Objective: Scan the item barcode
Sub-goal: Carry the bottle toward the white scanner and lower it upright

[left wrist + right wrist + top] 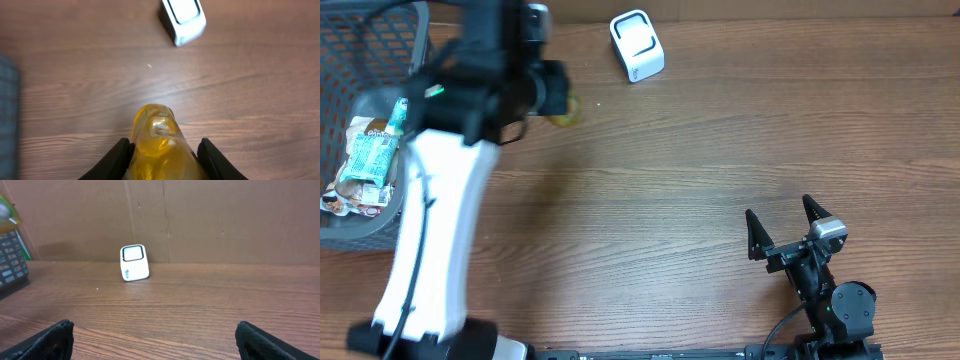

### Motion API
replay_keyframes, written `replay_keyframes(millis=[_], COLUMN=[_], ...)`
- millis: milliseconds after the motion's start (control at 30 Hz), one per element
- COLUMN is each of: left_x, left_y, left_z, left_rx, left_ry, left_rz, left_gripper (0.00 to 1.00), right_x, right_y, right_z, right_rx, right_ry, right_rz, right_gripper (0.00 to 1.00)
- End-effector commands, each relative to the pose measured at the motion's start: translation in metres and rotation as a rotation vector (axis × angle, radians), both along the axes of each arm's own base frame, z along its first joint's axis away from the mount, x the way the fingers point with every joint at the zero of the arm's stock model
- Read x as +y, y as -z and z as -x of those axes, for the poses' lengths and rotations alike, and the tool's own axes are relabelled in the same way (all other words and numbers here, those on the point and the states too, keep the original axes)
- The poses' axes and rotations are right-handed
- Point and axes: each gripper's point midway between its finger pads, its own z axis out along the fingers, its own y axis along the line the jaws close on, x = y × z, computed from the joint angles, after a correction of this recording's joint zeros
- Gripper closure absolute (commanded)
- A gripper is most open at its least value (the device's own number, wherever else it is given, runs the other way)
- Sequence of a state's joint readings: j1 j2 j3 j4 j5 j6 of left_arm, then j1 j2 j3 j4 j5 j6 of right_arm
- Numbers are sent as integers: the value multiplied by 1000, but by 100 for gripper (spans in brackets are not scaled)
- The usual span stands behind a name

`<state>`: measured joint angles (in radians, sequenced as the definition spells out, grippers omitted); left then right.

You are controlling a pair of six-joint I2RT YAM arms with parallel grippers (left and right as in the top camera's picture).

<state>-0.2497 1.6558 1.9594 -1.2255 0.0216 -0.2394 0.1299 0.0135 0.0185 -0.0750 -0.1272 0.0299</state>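
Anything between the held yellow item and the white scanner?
No: left wrist view shows only bare table between yellow item and scanner, plus a tiny speck.

Lab mock checkout: wooden table [670,200], cardboard backdrop [225,220], barcode scanner [637,45]

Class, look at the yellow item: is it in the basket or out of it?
Out. The yellow item sits between the left gripper's jaws over bare wood, with the basket off to one side.
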Motion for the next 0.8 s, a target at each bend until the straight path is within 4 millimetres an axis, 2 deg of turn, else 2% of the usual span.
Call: replay_keyframes(millis=[0, 67, 133, 400, 600, 767], left_x=[-33, -63, -84, -143, -184, -209], left_y=[16, 38, 54, 117, 160, 177], left_z=[-9, -15, -17, -23, -20, -16], left_rx=[36, 71, 100, 168, 184, 196], left_ry=[-24, 19, 41, 53, 82, 57], left_rz=[30, 26, 24, -32, -84, -47], left_gripper=[77, 76, 76, 73, 71, 71], right_x=[0, 0, 0, 0, 0, 0], right_y=[2, 2, 2, 2, 2, 2], right_z=[0, 0, 0, 0, 0, 0], right_rx=[-5, -5, -5, -5, -5, -5], right_ry=[-3, -3, -3, -3, -3, -3], right_rz=[1, 1, 1, 1, 1, 1], right_gripper=[0, 0, 0, 0, 0, 0])
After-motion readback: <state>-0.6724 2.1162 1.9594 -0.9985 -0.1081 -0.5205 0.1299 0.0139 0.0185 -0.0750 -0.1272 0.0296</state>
